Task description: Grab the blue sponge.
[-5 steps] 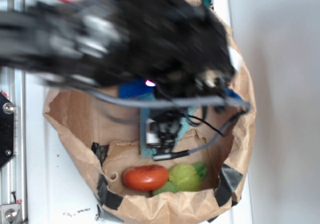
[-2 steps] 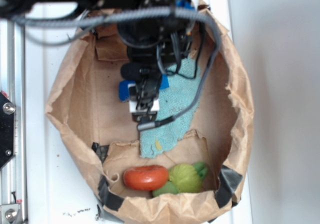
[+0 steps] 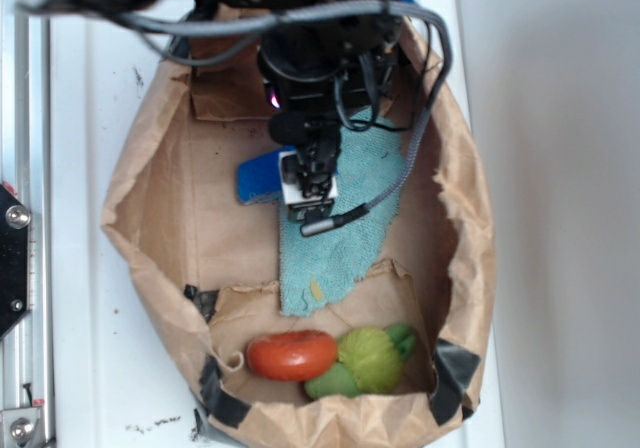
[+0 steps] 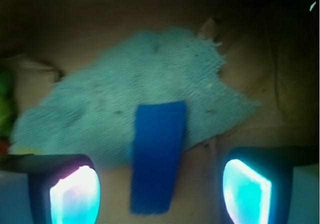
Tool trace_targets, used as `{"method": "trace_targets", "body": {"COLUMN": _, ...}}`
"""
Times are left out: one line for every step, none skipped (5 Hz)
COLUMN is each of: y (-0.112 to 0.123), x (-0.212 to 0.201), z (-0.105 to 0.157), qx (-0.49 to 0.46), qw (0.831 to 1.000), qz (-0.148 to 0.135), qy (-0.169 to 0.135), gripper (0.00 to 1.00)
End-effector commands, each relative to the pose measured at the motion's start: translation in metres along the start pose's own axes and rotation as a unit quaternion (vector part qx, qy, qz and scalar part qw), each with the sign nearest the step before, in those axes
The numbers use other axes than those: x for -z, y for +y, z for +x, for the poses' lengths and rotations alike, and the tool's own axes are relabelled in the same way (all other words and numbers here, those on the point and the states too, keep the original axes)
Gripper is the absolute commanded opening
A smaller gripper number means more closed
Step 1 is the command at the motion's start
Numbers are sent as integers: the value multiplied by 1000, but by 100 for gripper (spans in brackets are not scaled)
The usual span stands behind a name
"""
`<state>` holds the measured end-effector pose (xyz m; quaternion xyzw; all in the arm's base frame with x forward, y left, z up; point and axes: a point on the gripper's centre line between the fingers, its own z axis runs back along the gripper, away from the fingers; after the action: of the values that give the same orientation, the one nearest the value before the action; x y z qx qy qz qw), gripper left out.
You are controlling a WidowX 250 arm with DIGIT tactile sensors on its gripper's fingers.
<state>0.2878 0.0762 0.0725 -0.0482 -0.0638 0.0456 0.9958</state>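
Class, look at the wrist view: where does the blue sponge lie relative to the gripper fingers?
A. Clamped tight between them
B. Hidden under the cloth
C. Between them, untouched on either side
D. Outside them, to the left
C: the blue sponge lies in the gap between the open fingers, clear of both, partly on the teal cloth.

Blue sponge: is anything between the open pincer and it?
Nothing visible. In the wrist view the small royal-blue foam sponge lies directly between the two pads of the open pincer, partly on the pale teal frayed cloth, with no object over it.
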Motion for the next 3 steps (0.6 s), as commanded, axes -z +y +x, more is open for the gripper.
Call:
{"method": "trace_targets", "body": {"y": -14, "x": 19, "z": 10, "qx": 25, "qw": 999, "qz": 19, "qy": 14, "gripper": 100}}
{"method": "trace_targets", "body": {"y": -19, "x": 21, "z": 8, "qx": 30, "qw": 999, "qz": 22, "qy": 25, "gripper": 100}}
{"method": "trace_targets", "body": {"y": -20, "x": 24, "z": 8, "qx": 23, "qw": 999, "qz": 29, "qy": 33, "gripper": 100}}
